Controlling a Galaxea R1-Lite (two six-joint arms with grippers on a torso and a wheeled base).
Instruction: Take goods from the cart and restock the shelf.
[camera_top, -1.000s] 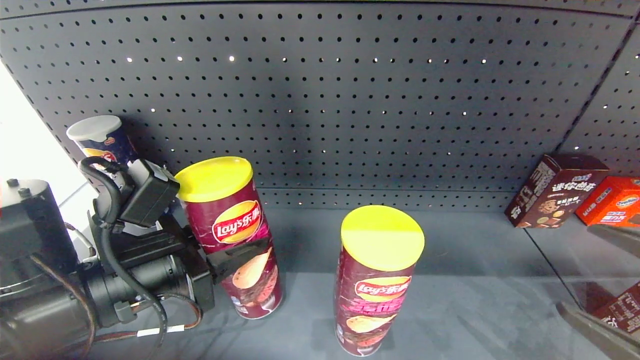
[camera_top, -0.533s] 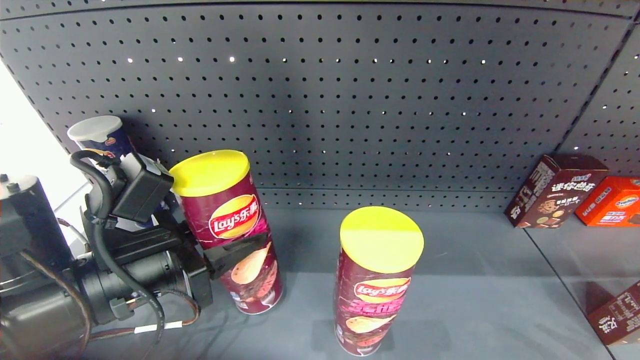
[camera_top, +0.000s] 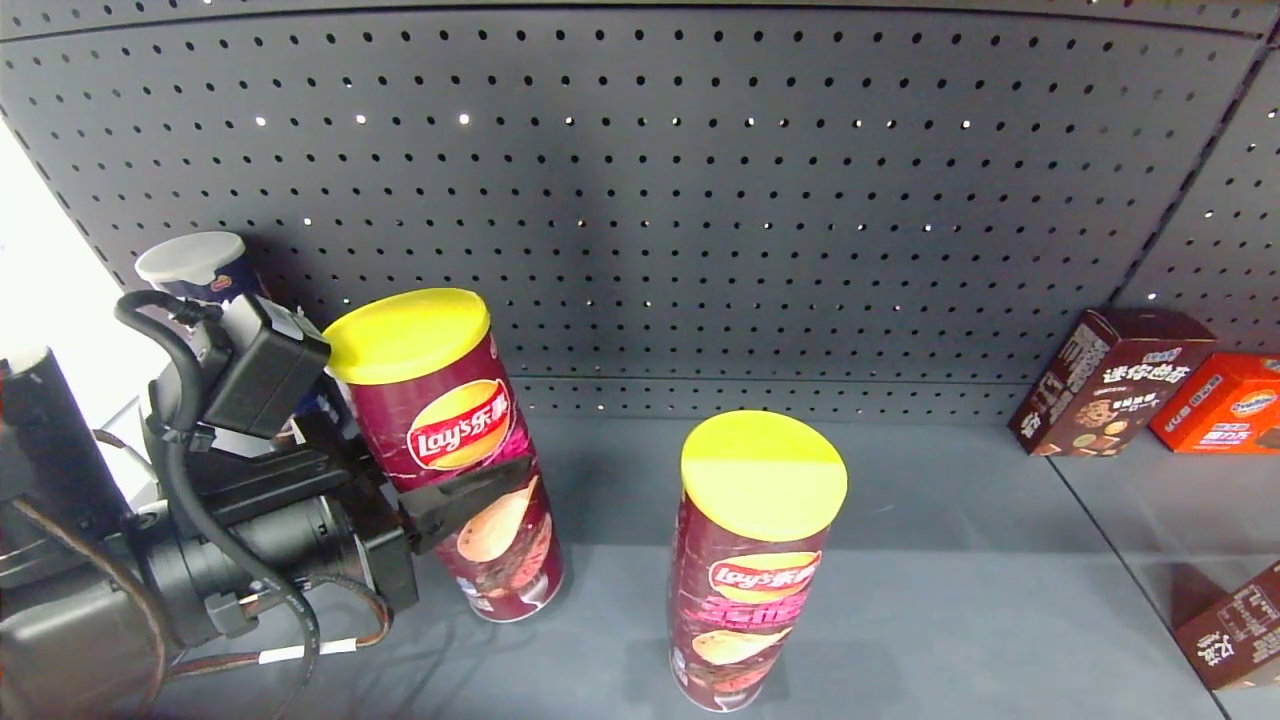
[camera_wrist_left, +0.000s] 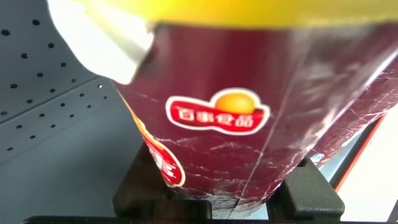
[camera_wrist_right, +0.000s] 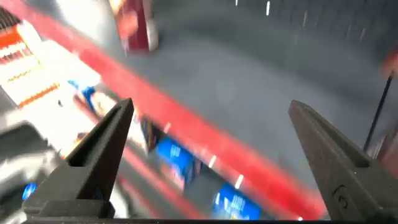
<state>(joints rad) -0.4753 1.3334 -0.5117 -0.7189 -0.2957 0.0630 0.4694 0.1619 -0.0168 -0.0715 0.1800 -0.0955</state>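
A maroon chips can (camera_top: 440, 440) with a yellow lid stands tilted at the left of the grey shelf (camera_top: 950, 560). My left gripper (camera_top: 455, 500) is shut on its middle from the left. In the left wrist view the same can (camera_wrist_left: 249, 118) sits between the black fingers (camera_wrist_left: 140, 186). Whether its base touches the shelf floor I cannot tell. A second identical can (camera_top: 750, 570) stands upright and free at the shelf's middle front. My right gripper (camera_wrist_right: 211, 155) hangs open, with nothing between its fingers, in front of the shelf's red front edge (camera_wrist_right: 205, 137).
A blue can with a white lid (camera_top: 195, 265) stands behind the left gripper against the pegboard back (camera_top: 700, 200). Brown (camera_top: 1110, 385) and orange (camera_top: 1215, 400) boxes are at the right, and another box (camera_top: 1235, 625) at the lower right. Open shelf floor lies between the cans and the boxes.
My left gripper has moved the held can a little left and up, tilting it more. The right gripper's fingers, seen at the right edge one second ago, have left the head view.
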